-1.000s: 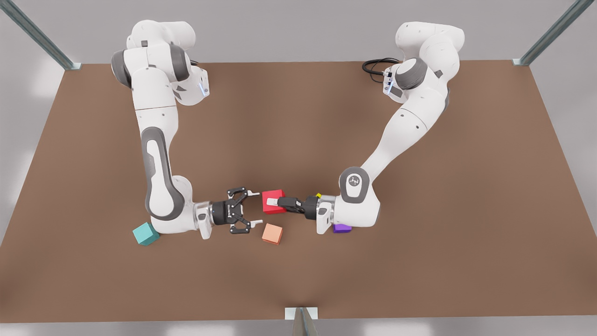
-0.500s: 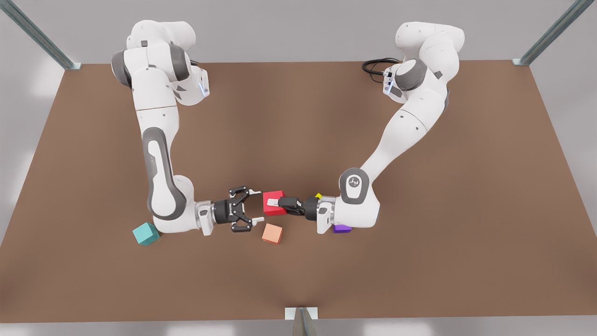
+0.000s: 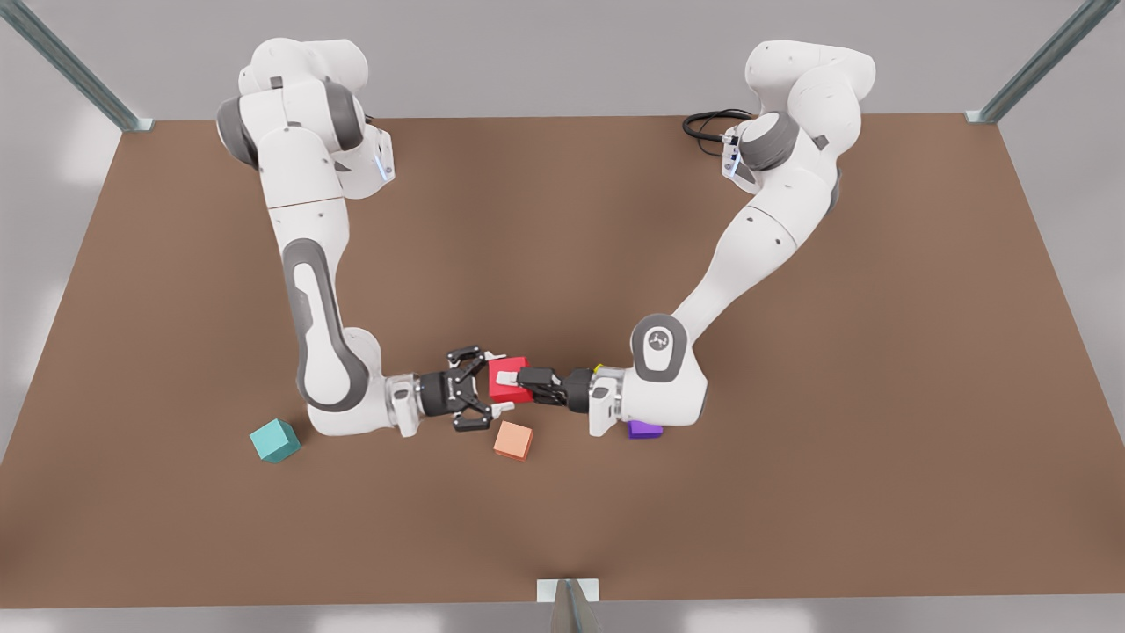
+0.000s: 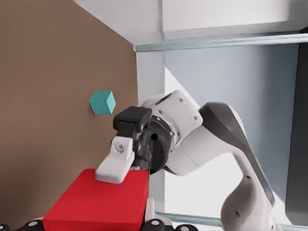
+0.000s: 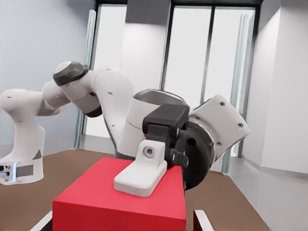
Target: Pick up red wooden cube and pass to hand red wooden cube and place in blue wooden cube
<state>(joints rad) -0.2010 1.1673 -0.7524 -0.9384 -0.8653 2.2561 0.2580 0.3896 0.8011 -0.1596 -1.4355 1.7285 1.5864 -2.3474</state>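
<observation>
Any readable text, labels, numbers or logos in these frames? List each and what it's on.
No readable text.
Small white emblem on the grey round joint cap of the arm on the front view's right: too small to read.
Bright red wooden cube, teal cube, pale orange cube, purple cube: plain faces, no markings.

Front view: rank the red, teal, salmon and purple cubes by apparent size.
1. red wooden cube, in left gripper, right gripper open around it; raised nearer camera, so unsure.
2. blue wooden cube and salmon cube look alike.
3. purple cube, mostly hidden under an arm.
</observation>
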